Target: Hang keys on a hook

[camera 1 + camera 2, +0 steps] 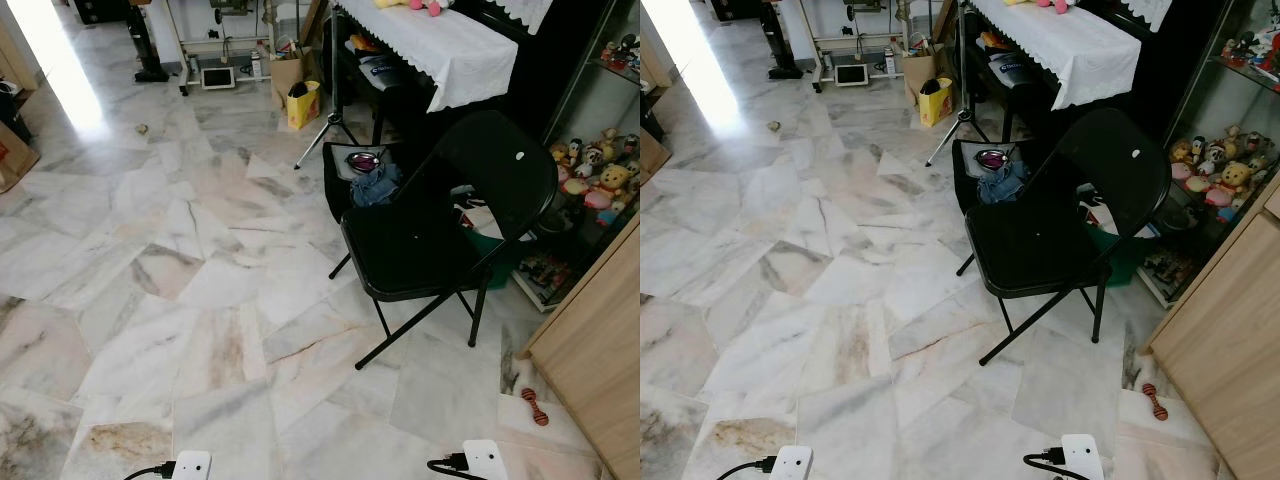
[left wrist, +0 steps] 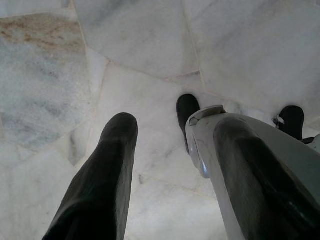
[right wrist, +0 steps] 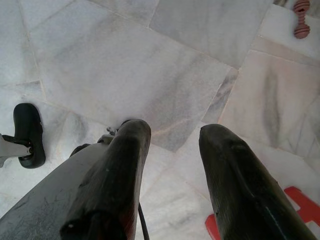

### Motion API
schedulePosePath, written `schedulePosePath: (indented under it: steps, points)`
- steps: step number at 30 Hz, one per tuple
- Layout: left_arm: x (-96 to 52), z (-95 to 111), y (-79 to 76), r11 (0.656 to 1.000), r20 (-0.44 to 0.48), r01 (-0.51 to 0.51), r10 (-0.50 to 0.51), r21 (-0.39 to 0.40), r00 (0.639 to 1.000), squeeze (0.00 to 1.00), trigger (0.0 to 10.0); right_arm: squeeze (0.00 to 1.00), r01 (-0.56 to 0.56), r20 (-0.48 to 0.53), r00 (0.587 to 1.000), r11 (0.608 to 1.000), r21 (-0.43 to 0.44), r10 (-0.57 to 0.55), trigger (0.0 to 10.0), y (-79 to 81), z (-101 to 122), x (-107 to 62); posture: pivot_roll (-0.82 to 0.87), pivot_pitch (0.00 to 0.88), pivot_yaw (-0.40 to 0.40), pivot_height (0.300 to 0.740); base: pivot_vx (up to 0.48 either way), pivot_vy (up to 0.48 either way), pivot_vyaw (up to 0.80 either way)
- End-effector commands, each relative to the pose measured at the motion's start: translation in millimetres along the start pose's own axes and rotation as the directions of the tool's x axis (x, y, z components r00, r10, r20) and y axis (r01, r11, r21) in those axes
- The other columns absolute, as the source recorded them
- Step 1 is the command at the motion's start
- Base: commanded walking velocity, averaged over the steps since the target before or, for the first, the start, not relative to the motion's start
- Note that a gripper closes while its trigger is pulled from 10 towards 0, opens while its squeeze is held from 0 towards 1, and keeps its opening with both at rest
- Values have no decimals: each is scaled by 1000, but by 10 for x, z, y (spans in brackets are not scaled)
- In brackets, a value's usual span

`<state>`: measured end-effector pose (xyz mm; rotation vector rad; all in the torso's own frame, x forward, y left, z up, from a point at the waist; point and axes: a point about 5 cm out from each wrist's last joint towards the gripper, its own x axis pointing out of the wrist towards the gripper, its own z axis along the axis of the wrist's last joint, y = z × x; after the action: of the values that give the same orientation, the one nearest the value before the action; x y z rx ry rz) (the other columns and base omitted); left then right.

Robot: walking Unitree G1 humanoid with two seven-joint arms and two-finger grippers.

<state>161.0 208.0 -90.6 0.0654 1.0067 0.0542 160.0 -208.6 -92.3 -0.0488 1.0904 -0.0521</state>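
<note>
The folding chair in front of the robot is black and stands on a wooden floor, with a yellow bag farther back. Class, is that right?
Not quite. The folding chair is black and the yellow bag sits farther back, but the floor is pale marble tile, not wood, as the left eye view shows.

A black folding chair [image 1: 440,225] stands on the marble floor [image 1: 180,260], and a dark bag [image 1: 365,175] with blue cloth sits just behind it. A table with a white cloth [image 1: 440,45] is farther back, with a yellow bag [image 1: 303,105] near it. Soft toys [image 1: 590,175] fill a shelf on the right, beside a wooden cupboard [image 1: 600,340], and a small red toy [image 1: 535,407] lies on the floor
</note>
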Motion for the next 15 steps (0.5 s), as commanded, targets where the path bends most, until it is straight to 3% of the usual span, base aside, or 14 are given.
schedulePosePath:
  steps: [1, 3, 9, 15]
  points:
    - [33, 423, 195, 996, 71, 6, -12, 87, 997, 0, 10000, 0, -17, 142, 990, 992, 123, -1, 10000, -176, 346, -12, 61, 0, -12, 740, 0, 0, 0]
    - [26, 330, 208, 1000, 50, -14, 14, 0, 999, 0, 10000, 0, -31, 172, 985, 983, 178, 0, 10000, -137, 413, -8, 48, 0, -9, 740, 0, 0, 0]
    - [18, 248, 223, 1000, 19, -25, 25, -11, 1000, 0, 10000, 0, -90, 204, 978, 974, 208, 47, 10000, 84, 485, 12, 42, 0, -7, 740, 0, 0, 0]
    - [34, 358, 183, 999, 51, -13, 15, -47, 999, 0, 10000, 0, -86, 192, 980, 972, 218, 44, 10000, 98, 472, 15, 70, 31, -23, 740, 0, 0, 0]
